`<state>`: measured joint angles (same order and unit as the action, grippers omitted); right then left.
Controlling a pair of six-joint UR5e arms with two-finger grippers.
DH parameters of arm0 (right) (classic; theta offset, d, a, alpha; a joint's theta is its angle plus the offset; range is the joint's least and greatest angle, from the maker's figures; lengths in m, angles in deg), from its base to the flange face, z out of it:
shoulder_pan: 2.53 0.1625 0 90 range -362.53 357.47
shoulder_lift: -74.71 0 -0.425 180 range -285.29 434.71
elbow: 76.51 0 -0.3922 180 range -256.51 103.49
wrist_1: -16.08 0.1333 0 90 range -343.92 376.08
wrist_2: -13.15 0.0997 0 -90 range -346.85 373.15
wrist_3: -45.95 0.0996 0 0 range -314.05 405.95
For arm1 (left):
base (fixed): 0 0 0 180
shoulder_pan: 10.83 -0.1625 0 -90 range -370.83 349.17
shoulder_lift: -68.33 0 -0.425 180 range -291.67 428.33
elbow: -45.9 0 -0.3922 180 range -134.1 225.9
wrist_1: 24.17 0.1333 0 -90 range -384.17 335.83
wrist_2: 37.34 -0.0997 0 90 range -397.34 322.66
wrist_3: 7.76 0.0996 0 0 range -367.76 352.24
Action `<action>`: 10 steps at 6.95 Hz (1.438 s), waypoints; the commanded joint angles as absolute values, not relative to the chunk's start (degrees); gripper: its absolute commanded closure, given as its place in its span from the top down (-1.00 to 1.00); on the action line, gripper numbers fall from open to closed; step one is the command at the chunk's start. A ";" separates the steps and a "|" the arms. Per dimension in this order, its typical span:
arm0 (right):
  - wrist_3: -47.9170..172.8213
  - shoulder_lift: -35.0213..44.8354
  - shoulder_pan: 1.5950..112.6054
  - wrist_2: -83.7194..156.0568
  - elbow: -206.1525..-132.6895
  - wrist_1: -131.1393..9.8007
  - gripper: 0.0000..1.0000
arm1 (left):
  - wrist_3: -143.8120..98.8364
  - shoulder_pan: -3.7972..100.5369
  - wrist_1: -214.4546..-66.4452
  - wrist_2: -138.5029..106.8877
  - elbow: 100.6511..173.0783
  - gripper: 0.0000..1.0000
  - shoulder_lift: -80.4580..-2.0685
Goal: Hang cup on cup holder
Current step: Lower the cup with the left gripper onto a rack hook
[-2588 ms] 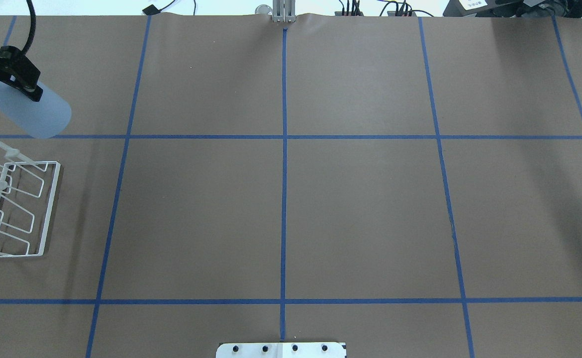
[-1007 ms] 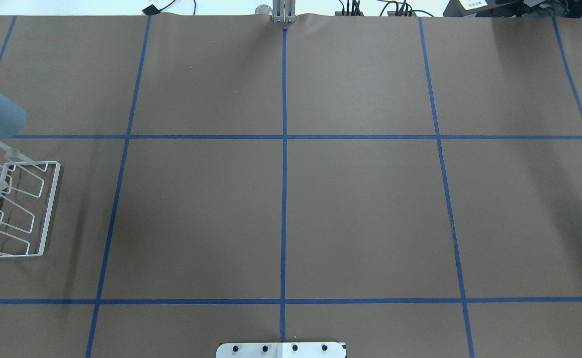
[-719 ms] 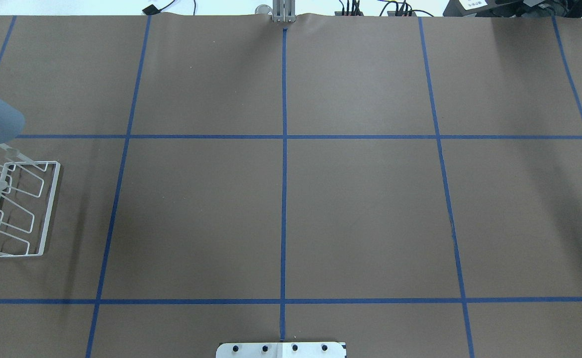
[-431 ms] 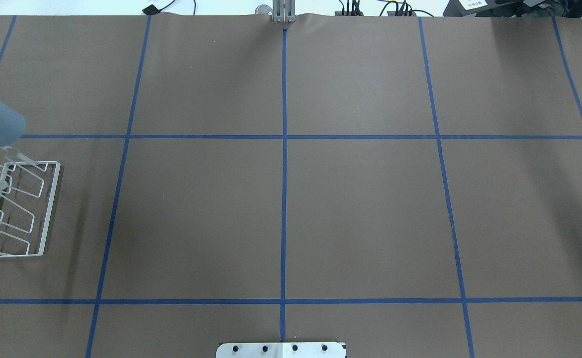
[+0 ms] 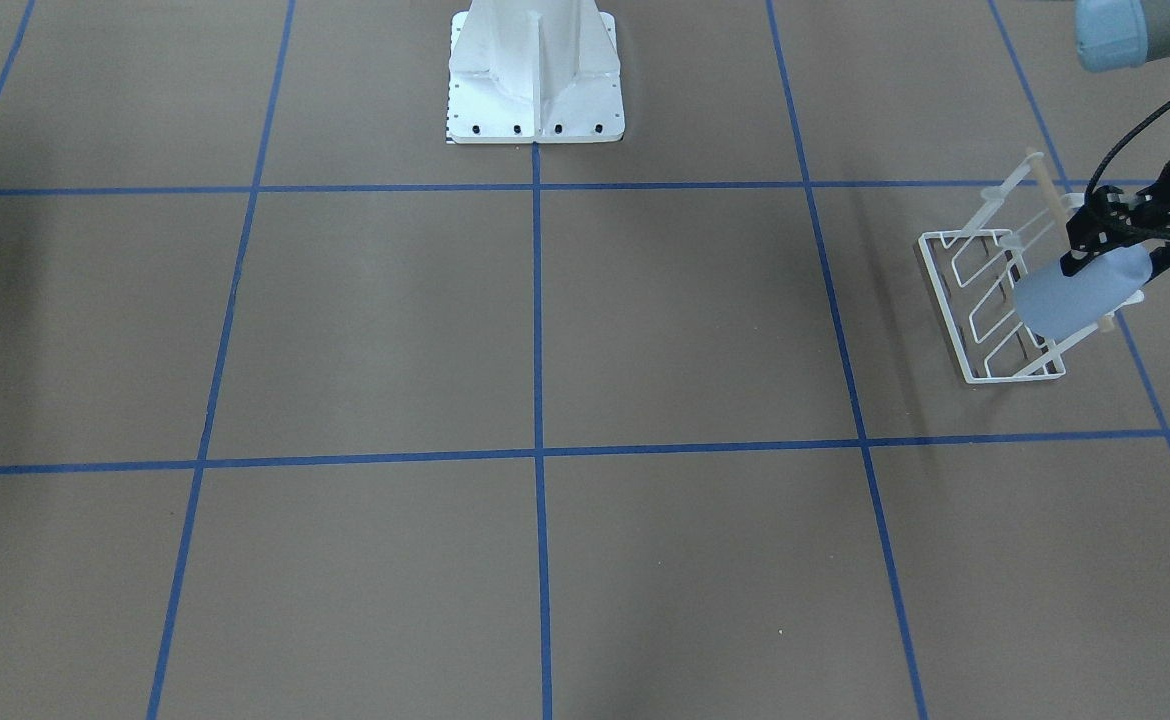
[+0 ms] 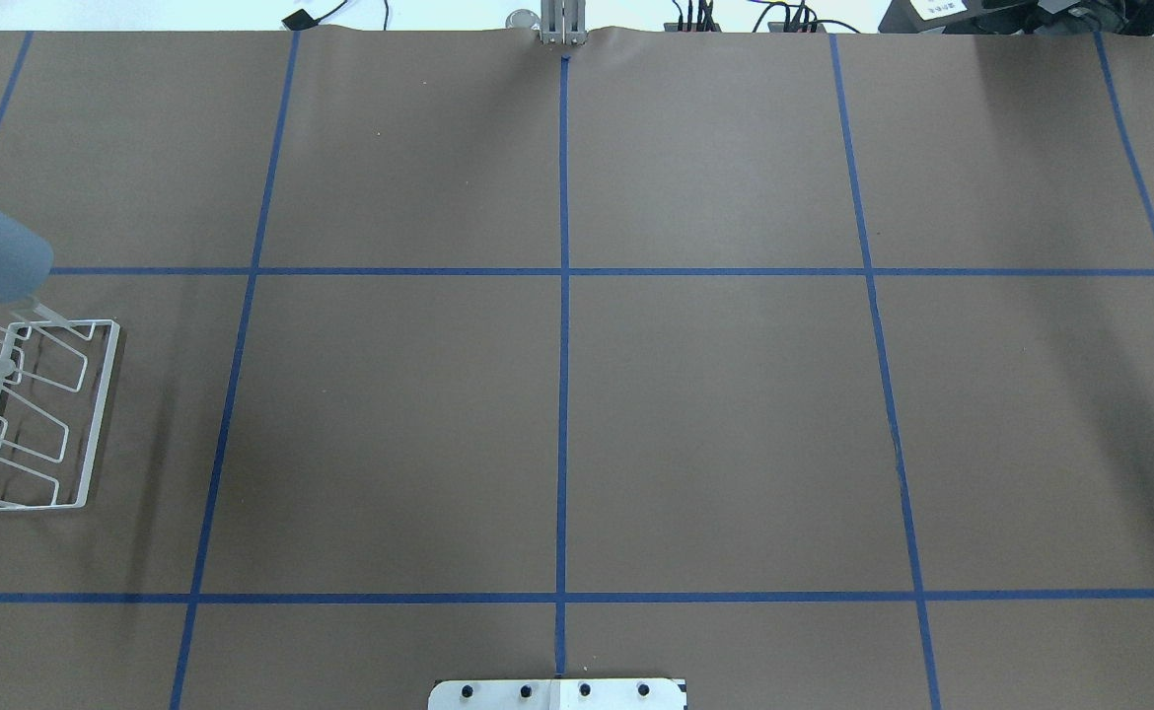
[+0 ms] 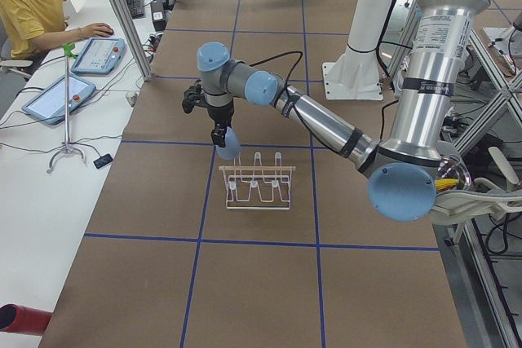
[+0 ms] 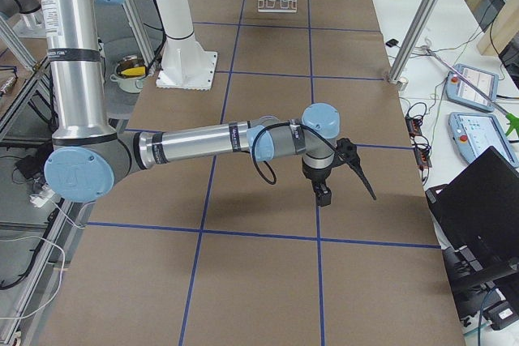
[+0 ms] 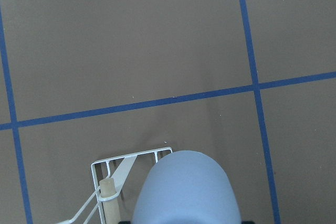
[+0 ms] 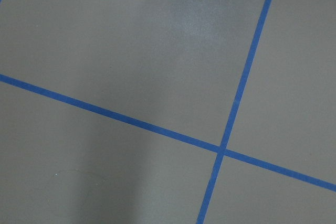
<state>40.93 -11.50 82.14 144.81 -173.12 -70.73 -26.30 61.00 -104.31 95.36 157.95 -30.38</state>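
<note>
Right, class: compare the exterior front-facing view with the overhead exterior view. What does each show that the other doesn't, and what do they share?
Front-facing only: the whole cup holder with its wooden rod, and the left claw closed on the tilted cup. Overhead only: cables beyond the table's far edge; there the cup holder is cut off at the picture's edge. Both: cup, cup holder, brown table with blue tape lines.
</note>
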 commanded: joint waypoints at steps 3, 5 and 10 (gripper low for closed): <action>41.03 -11.51 81.84 144.81 -173.11 -70.76 1.00 | -32.01 58.26 -110.39 95.03 157.96 -1.00 -27.91; 41.55 -11.51 81.49 144.81 -172.84 -70.67 1.00 | -31.66 57.73 -110.30 94.58 157.52 -1.00 -27.73; 43.22 -11.33 80.53 144.81 -172.93 -70.67 1.00 | -31.14 54.48 -110.39 90.89 154.01 0.06 -28.96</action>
